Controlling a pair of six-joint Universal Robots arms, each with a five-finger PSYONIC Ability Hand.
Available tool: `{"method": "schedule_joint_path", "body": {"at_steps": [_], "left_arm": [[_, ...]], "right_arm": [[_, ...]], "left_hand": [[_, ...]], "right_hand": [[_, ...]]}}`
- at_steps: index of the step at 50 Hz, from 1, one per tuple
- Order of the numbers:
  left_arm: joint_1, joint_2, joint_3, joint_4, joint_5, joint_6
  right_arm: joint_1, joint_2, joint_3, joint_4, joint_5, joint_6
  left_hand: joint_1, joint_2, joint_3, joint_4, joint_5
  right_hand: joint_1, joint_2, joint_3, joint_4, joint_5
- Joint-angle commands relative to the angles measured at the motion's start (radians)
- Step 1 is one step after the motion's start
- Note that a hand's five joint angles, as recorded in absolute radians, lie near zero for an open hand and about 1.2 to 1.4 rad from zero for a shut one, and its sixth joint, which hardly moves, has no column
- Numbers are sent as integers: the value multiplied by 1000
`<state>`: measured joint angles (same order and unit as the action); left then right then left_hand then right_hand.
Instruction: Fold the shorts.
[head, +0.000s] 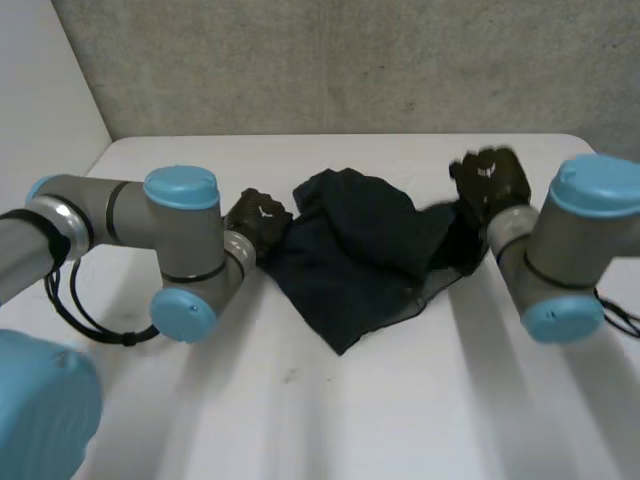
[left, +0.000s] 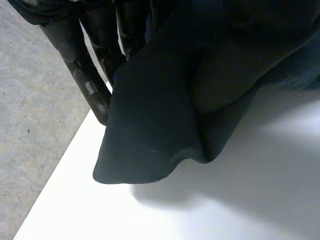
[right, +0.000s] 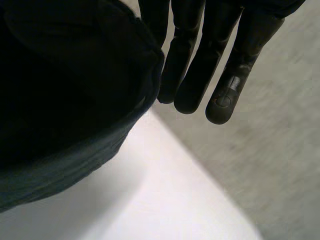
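Shorts (left: 165, 100) hang from left hand (left: 84, 67); overhead, right hand (head: 490, 180) holds too.

White table (head: 330, 400) w/ grey speckled wall (head: 350, 60) behind it, paler wall (head: 40, 80) at view's left

Nothing readable is turning up here, no words, no numbers. A small white mark is showing on the back of the left hand (head: 259, 217) and another on the right hand (head: 489, 181), but both are coming through too small to make out.
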<state>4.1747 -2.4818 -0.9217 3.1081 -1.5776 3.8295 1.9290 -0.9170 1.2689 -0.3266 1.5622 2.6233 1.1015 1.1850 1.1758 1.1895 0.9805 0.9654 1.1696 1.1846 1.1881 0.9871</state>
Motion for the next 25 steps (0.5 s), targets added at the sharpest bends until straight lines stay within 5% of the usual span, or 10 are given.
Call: {"method": "schedule_joint_path", "body": {"at_steps": [1, 7, 10, 11, 12, 17, 25], "left_arm": [[-120, 275, -262, -8, -90, -143], [-218, 382, -354, -13, -122, -306], [-255, 380, -355, -8, -145, -329], [-261, 377, -348, -5, -159, -329], [-260, 377, -342, -2, -169, -327], [-200, 383, -312, -9, -245, -332], [-79, 501, -371, -10, -207, -346]], "right_arm": [[-2, 179, -256, -116, -1, -23], [-2, 303, -358, -189, -4, -36], [-2, 314, -368, -184, -4, -22], [1, 303, -359, -168, -5, -19], [2, 294, -353, -158, -7, -17], [-5, 121, -252, 21, -8, 44], [-22, -175, -32, 386, -10, 115]], "left_hand": [[295, 211, 220, 207, 241], [234, 151, 160, 146, 181], [-217, -300, -291, -305, -270], [-518, -601, -592, -606, -572], [-626, -709, -700, -714, -679], [-826, -910, -900, -914, -880], [-859, -942, -933, -947, -912]], "right_hand": [[431, 227, 212, 208, 235], [431, 227, 212, 208, 235], [-132, -336, -351, -355, -328], [-597, -801, -816, -819, -793], [-787, -992, -1007, -1010, -984], [-791, -995, -1010, -1014, -987], [-791, -995, -1010, -1014, -987]]}}
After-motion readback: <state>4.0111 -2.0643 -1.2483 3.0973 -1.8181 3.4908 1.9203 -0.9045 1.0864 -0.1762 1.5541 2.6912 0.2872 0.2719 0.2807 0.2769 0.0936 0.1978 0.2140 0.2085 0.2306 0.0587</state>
